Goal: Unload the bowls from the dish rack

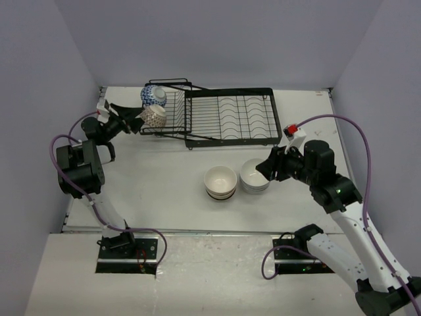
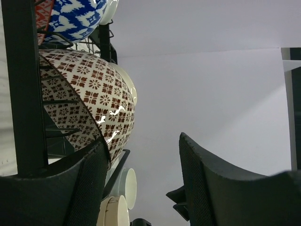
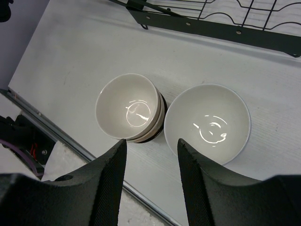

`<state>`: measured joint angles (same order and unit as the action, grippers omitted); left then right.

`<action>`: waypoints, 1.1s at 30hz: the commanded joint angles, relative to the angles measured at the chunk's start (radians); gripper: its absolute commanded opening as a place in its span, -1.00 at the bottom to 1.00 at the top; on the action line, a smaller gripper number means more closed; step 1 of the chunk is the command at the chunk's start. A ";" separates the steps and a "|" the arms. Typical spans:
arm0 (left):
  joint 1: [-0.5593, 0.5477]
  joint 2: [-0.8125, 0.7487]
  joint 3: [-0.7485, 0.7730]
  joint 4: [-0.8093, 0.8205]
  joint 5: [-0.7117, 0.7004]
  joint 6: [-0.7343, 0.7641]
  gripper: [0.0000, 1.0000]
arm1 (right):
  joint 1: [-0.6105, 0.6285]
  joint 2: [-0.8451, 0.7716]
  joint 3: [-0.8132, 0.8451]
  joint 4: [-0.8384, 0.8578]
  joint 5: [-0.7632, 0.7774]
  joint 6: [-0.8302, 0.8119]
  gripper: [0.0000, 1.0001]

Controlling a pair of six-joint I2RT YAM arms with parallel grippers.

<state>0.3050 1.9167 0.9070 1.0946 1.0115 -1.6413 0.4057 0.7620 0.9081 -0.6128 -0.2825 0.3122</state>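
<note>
The black dish rack (image 1: pixel 227 118) stands at the back. Its smaller angled section on the left holds a blue-and-white bowl (image 1: pixel 153 95) and a reddish-brown patterned bowl (image 1: pixel 154 116). My left gripper (image 1: pixel 135 119) is open right beside the brown bowl. In the left wrist view one finger (image 2: pixel 89 179) lies against the brown bowl (image 2: pixel 89 99), with the blue bowl (image 2: pixel 77 16) above it. A cream stack with a dark band (image 1: pixel 220 182) and a white stack (image 1: pixel 255 176) sit on the table. My right gripper (image 1: pixel 265 170) is open and empty above them (image 3: pixel 151 141).
The rack's large framed section holds no bowls (image 3: pixel 221 30). The rack's black bar (image 2: pixel 23 94) is close on the left of my left gripper. The table's near edge (image 3: pixel 56 134) runs just below the cream stack (image 3: pixel 129 106) and white bowl (image 3: pixel 207 122).
</note>
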 commanded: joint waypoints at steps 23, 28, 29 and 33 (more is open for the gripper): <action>-0.044 0.064 -0.034 0.070 -0.145 0.001 -0.29 | 0.015 0.002 -0.003 0.021 -0.027 -0.027 -0.02; -0.052 0.071 -0.040 0.067 -0.163 0.008 -0.48 | 0.018 -0.001 -0.002 0.018 -0.026 -0.027 -0.02; -0.052 0.071 -0.040 0.064 -0.169 0.009 -0.54 | 0.019 -0.001 -0.002 0.019 -0.026 -0.027 -0.02; -0.058 0.071 -0.026 0.054 -0.174 0.017 -0.79 | 0.021 0.003 0.000 0.016 -0.024 -0.028 -0.02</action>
<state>0.2516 1.9717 0.8734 1.1709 0.8551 -1.6653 0.4202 0.7658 0.9081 -0.6128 -0.2832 0.3042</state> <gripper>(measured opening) 0.172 0.488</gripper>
